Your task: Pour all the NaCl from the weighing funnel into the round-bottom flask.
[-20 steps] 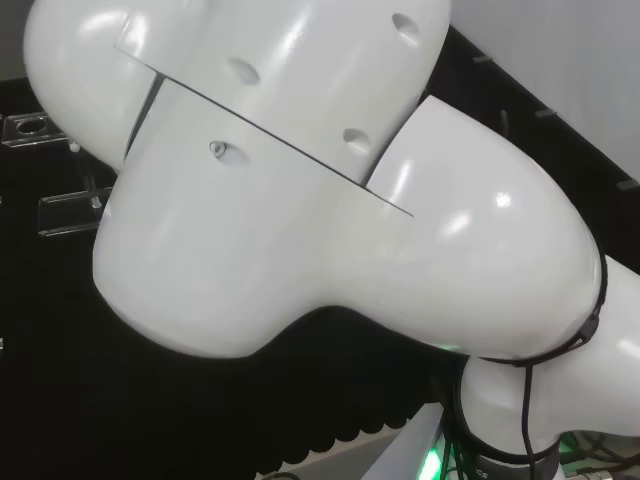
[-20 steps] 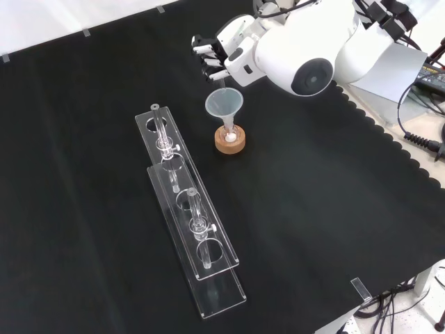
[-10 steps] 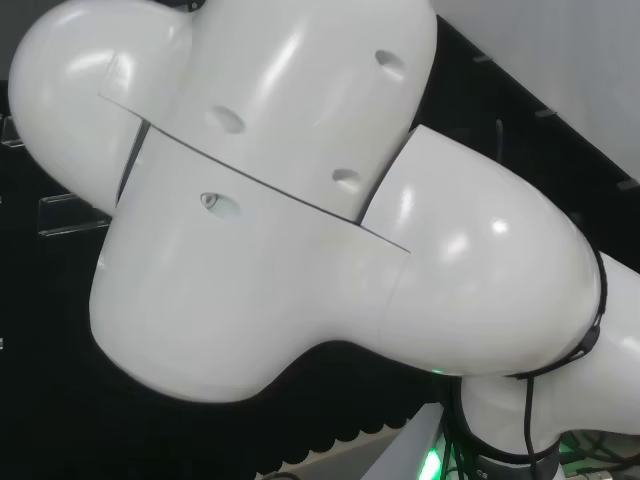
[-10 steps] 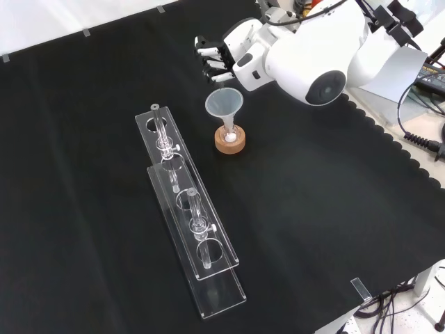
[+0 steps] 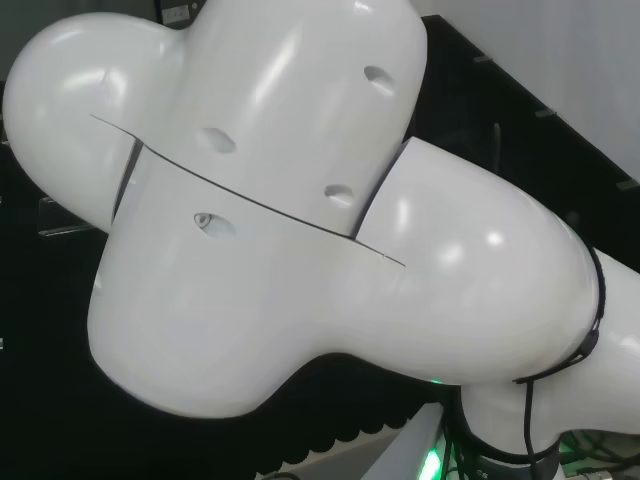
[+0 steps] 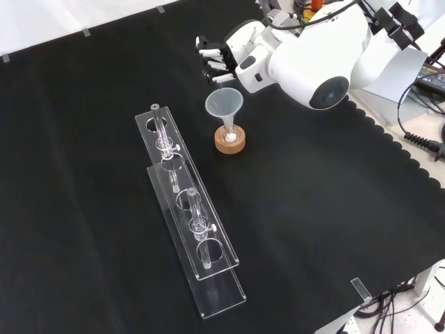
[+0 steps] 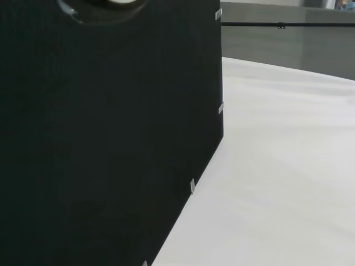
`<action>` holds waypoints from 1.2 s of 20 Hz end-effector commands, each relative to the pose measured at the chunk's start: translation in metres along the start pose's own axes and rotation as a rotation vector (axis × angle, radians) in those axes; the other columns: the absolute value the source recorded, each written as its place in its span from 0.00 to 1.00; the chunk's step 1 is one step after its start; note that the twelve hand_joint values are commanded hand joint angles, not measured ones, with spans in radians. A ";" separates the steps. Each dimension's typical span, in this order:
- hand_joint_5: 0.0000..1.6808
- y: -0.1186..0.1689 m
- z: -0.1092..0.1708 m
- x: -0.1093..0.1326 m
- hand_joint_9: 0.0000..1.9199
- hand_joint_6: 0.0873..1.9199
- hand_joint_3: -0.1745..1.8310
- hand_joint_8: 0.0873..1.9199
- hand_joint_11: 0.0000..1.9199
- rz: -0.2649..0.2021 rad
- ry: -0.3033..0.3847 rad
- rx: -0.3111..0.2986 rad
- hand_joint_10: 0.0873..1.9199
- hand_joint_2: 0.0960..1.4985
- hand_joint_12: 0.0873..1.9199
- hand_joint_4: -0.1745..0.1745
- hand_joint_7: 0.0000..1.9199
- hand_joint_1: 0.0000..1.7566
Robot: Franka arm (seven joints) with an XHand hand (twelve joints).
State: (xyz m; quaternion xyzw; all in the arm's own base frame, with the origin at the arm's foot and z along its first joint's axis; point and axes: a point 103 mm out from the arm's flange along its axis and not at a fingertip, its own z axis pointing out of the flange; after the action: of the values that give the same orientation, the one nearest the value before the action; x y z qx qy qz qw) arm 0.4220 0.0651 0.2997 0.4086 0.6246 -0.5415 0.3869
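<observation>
Head view: the arm's white links (image 5: 300,220) sit close to the camera, with black cloth behind them. A bit of clear acrylic (image 5: 65,215) shows at the left edge, too little of it to identify.

Front view: the hand (image 6: 217,61) comes in from the top and hangs just above and behind the funnel (image 6: 223,106). Its fingers (image 6: 208,58) are curled, and something small and clear seems to stick out below them toward the funnel's rim (probably the weighing funnel, but I can't confirm, so I cannot tell if the hand is grasping anything). The funnel stands upright with its stem going down into the round-bottom flask (image 6: 228,132), which sits on a cork ring (image 6: 230,142). The flask glass is barely visible. A white spot shows at the centre of the ring, at the foot of the stem (could be salt, can't say). Left of and nearer than the ring, two long clear racks (image 6: 189,223) lie staggered, overlapping along most of their length, on the tabletop (image 6: 83,181). Each holds thin glass pieces and has round holes. The arm's big white link with its grey cap (image 6: 327,89) is to the right of the hand.

Wrist view: black cloth with a straight edge, small tape tabs (image 7: 191,186) along it, and a pale surface (image 7: 288,177) beyond. A blurred rounded shape (image 7: 105,5) sits at the frame's edge.
</observation>
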 end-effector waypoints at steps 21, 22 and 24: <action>0.63 -0.002 0.010 -0.004 0.70 0.45 0.17 0.18 0.50 0.013 0.178 -0.035 0.01 0.65 0.46 1.00 0.62 0.59; 0.63 -0.003 0.011 -0.005 0.70 0.45 0.17 0.18 0.50 0.015 0.200 -0.039 0.01 0.64 0.46 1.00 0.62 0.59; 0.63 -0.004 0.013 -0.006 0.70 0.45 0.17 0.18 0.50 0.018 0.234 -0.040 0.01 0.64 0.46 1.00 0.62 0.59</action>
State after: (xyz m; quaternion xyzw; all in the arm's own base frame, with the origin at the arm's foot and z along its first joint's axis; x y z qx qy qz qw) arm 0.4221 0.0541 0.3045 0.4519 0.6573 -0.4949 0.3447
